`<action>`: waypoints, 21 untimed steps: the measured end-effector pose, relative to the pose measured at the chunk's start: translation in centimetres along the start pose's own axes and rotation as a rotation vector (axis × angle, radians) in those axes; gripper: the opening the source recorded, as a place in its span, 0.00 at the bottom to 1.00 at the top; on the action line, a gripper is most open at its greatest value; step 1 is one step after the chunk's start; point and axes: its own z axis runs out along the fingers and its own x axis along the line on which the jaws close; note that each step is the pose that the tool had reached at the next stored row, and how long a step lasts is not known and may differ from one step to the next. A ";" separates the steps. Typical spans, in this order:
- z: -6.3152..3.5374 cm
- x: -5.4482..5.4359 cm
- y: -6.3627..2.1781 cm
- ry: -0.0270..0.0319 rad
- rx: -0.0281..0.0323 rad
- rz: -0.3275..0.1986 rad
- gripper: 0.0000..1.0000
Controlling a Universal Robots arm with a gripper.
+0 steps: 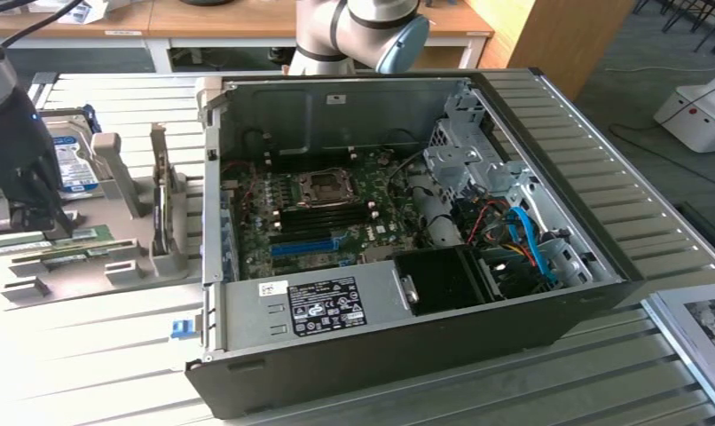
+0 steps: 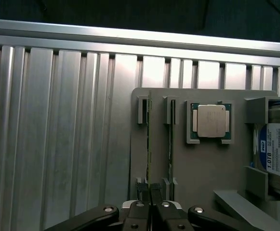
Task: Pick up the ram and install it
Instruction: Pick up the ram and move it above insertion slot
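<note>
While the arm is hanging over the grey holder [image 2: 207, 168] at the exterior view's left, the hand [image 2: 150, 192] is pinching one end of the ram [image 2: 149, 139]. Its fingers are pressed against either face of the stick, which is hanging on edge above the holder's slot farthest from the square processor chip [image 2: 212, 120]. A second stick [image 2: 170, 144] is sitting in the neighbouring slot, just beside the first, and a hard drive [image 2: 277, 149] is resting at the holder's far side.

By my reading the pick-up is the step in hand. The grasp looks made, and the ram is already lifted, but nothing is yet being carried to the open computer case [image 1: 452, 293]. Getting it clear is calling for a straight lift, with no twist that could rub the neighbouring stick. Seating it is calling for close alignment with the black memory slots [image 1: 328, 216] on the board.

Everything is resting on a table [image 2: 58, 144] of ribbed, pale metal slats that are catching glare. Wooden desks [image 1: 216, 18] are standing behind, with grey floor [image 1: 665, 80] beyond.
</note>
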 end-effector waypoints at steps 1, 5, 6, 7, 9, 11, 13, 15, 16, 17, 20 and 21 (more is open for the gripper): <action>-0.08 0.0 0.00 0.0000 0.0000 0.000 0.12; -0.56 0.0 0.02 0.0000 0.0000 0.000 0.12; -0.68 0.0 0.02 0.0000 0.0000 0.000 0.12; -0.79 0.0 0.03 0.0000 0.0000 0.001 0.12; -1.00 0.0 0.04 -0.0001 0.0000 0.001 0.12; -1.22 0.0 0.04 0.0000 0.0000 0.001 0.12; -1.42 0.0 0.05 -0.0001 0.0000 0.001 0.12; -1.62 0.0 0.05 -0.0001 0.0001 0.001 0.12; -1.72 0.0 0.06 -0.0001 0.0000 0.001 0.12; -1.82 0.0 0.06 -0.0001 0.0000 0.001 0.12; -2.09 0.0 0.07 0.0000 0.0000 0.001 0.12; -2.18 0.0 0.07 -0.0001 0.0001 0.001 0.12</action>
